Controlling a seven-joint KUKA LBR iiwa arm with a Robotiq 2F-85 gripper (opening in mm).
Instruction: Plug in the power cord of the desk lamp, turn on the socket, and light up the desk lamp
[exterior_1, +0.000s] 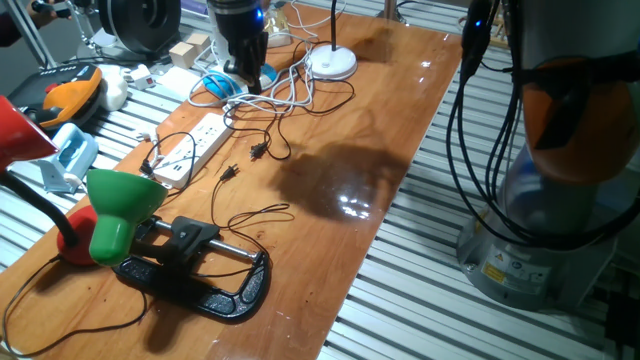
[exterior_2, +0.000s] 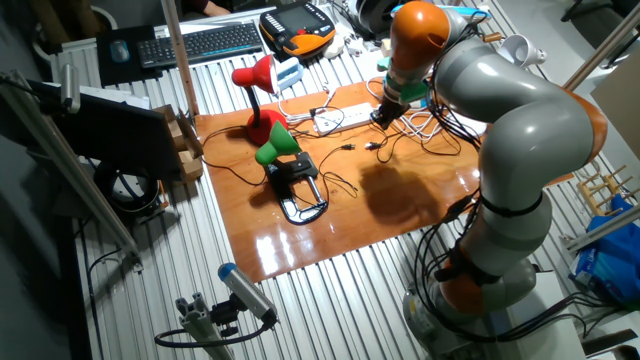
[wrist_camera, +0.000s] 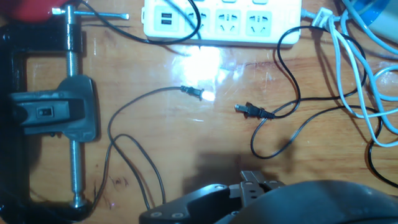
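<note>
Judging from how things lie, you are at the very start: no plug is in the socket (wrist_camera: 222, 23) and nothing is in the claw (exterior_1: 243, 77). The claw is shut; one fixed view shows it as a dark mass above the cable tangle, and the hand view catches it at the bottom edge, by the dark housing.

Seen along the hand, the socket lies ahead of the claw, across the top of the picture, with its outlet holes facing up. Between claw and socket two loose plugs rest on the surface (exterior_1: 330, 190), close to each other: one plug (wrist_camera: 251, 111) slightly right of the claw's line, another plug (wrist_camera: 193, 93) further ahead and left. Which of them belongs to the lamp you mean to light cannot be told from these pictures; trace each cord before committing.

The next move probably calls for lowering over the chosen plug, aligning the fingers across its body, and gripping without snagging the thin cord.

Only the fixed views show the lamps: a green lamp (exterior_1: 120, 205) on a black clamp (exterior_1: 200, 275), a red lamp (exterior_2: 258, 80) beside it, and a white base (exterior_1: 332, 62) near the claw. Only the hand view shows the plug prongs and the outlet faces clearly.
</note>
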